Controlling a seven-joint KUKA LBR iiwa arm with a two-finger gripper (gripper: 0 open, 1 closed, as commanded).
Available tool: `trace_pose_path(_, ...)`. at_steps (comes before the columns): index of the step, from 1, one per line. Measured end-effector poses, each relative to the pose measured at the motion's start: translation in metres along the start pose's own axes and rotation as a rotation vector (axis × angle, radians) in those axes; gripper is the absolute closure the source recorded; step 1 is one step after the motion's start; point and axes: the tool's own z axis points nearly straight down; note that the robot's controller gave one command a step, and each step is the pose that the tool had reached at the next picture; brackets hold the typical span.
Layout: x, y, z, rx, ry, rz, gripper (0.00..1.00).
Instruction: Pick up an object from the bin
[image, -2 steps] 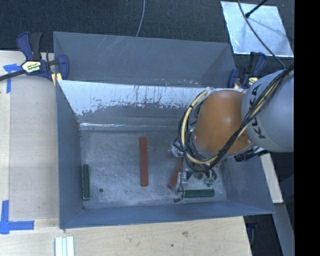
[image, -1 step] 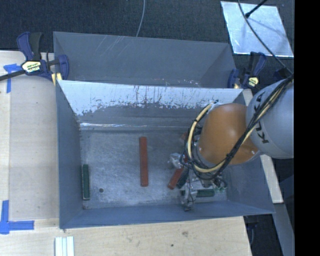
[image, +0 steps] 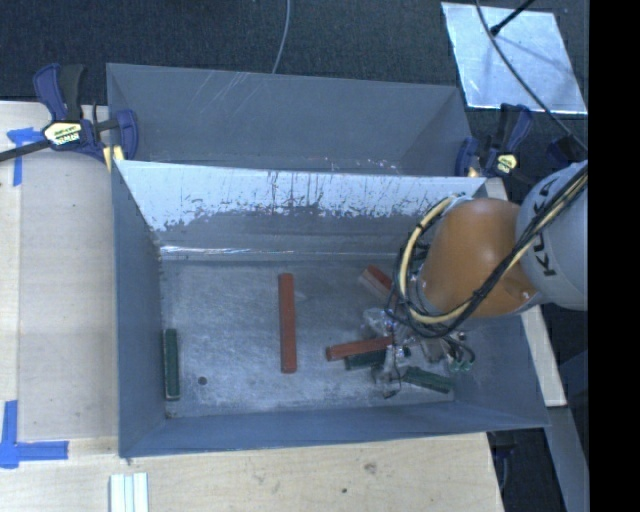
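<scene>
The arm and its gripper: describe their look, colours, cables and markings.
The arm is a rounded silver-grey link with black lettering, partly cut off at the edge. Its wrist wears a smooth orange-brown dome cover, ringed by looping yellow and black cables. Below it is the gripper, a small dark metal assembly with thin wires.

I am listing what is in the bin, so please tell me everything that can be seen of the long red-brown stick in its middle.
The red-brown stick is a long, narrow, straight bar with squared ends and one even colour. Whether it is wood or plastic cannot be told. It looks whole and lies flat on the bin floor, pointing from the far wall towards the near wall. It touches only the floor. The heap of red and green pieces lies apart on its right.
</scene>
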Motion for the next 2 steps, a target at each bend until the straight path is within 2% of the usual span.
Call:
trace_pose_path(1, 0.000, 0.000, 0.000, 0.000, 0.000, 0.000, 1.00)
trace_pose_path(2, 0.002, 0.000, -0.194, 0.003, -0.005, -0.011, 1.00)
